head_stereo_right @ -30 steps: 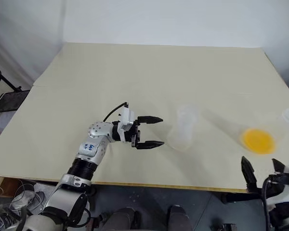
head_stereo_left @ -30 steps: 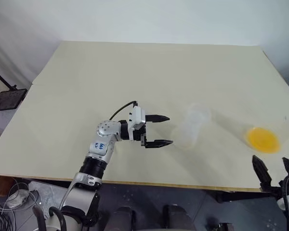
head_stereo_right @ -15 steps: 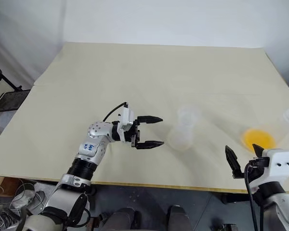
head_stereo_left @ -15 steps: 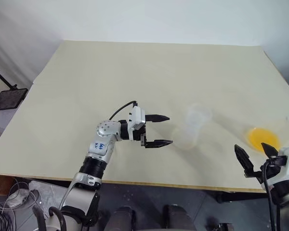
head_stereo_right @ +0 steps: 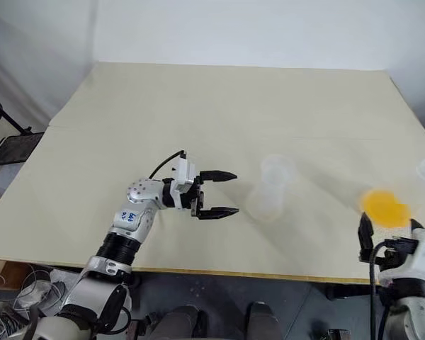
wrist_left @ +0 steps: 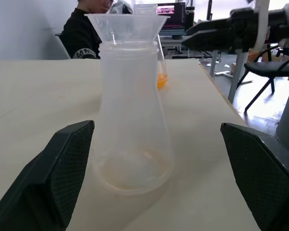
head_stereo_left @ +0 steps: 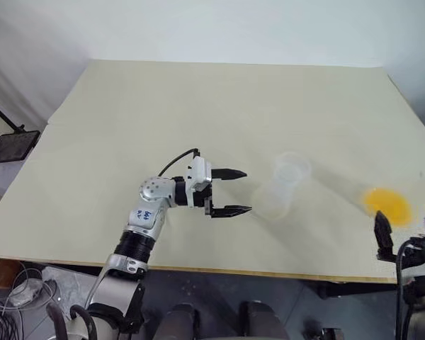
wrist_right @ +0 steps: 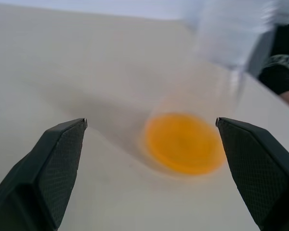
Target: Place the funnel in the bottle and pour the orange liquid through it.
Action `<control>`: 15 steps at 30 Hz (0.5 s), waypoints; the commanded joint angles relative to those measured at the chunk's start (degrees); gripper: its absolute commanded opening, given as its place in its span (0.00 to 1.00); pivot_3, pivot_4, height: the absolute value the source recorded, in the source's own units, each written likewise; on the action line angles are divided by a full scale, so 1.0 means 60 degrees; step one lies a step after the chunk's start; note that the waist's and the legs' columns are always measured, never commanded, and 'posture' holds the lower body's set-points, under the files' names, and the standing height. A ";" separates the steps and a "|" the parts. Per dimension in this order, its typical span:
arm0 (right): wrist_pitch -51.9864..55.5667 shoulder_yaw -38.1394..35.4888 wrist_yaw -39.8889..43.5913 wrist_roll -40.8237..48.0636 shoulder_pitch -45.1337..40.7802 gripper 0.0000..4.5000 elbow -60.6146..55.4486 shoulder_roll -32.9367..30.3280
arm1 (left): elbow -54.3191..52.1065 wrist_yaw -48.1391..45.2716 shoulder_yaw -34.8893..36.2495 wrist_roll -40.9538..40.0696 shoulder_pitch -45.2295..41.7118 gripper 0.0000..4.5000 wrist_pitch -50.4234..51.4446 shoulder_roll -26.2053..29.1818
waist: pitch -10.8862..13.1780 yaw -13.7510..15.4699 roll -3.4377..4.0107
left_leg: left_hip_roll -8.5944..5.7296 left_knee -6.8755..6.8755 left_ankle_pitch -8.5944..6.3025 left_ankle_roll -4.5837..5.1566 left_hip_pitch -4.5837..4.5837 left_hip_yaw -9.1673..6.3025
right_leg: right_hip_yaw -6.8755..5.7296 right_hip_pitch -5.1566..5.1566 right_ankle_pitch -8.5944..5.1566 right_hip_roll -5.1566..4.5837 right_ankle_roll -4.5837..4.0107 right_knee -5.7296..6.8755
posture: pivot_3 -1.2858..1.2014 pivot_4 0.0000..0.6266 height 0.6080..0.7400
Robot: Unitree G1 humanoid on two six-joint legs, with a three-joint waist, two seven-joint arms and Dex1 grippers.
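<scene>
From the head views, the bottle stands upright on the pale surface, with a clear funnel sitting in its mouth. The left gripper is just beside the bottle, on the robot's left of it, pointing at it, jaws wide apart and holding nothing. The orange liquid lies well apart from the bottle on the robot's right, near the surface edge, and the right gripper is close before it, jaws also wide apart and empty. In the left wrist view the bottle stands between the two black fingers without touching them; behind the bottle sits a person in dark clothes. In the right wrist view the orange pool is between the spread fingers, apart from both.
</scene>
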 commanded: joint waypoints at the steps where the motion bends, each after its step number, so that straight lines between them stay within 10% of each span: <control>1: -0.0168 -0.0506 -0.0468 -0.0077 0.0048 1.00 -0.0623 0.0172 | -0.0216 -0.0008 0.0044 -0.0242 0.0046 0.99 -0.0082 -0.0003 | 0.0000 -0.0003 0.0000 | 0.0000 -0.0001 0.0000 0.0000 0.0000 0.0000 | 0.0000 0.0000 0.0000 0.0000 0.0000 0.0000 | 0.52 0.24 1.00; 15: 0.0502 -0.1402 -0.0313 0.0517 -0.1771 1.00 0.1300 -0.1370 | -0.0184 0.0056 0.0022 -0.0213 -0.0004 0.99 -0.0090 -0.0067 | 0.0000 0.0001 0.0000 | -0.0005 -0.0001 0.0001 0.0004 -0.0001 0.0005 | -0.0002 0.0000 0.0000 0.0003 0.0000 0.0001 | 0.52 0.24 1.00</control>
